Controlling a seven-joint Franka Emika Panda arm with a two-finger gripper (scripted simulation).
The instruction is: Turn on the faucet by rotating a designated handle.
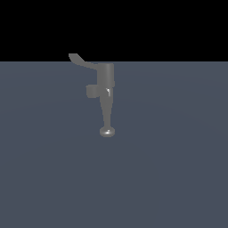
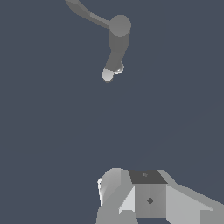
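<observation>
Broadly, the biggest thing before me is the tabletop (image 1: 169, 178), a flat blue-grey plane that fills the lower part of the exterior view and carries only one fixture. That fixture, the faucet (image 1: 107, 78), stands a little toward the exterior view's left of centre, its foot well short of where the surface meets the black backdrop. Its cylindrical body is upright, so the rotating part sits at the top where I can reach it from above or the side. From the body a tapering stem (image 1: 106, 113) runs down and ends in a rounded foot (image 1: 107, 132); a short stubby knob (image 1: 91, 91) sticks out on the exterior view's left, and I judge neither is what I am meant to turn.

The handle (image 1: 82, 61) is the thin flat lever jutting from the cylinder's top toward the exterior view's left, its curved tip rising just above the horizon line. It stands clear of the body, which gives me leverage: a push near the tip should swing it round the cylinder's axis.

My fingers (image 2: 131, 197) do not show in the exterior view. In the wrist view only pale blocky parts of my hand appear, well apart from the faucet and touching nothing; whether they are parted or pressed together I cannot tell. I judge the approach has yet to begin
</observation>
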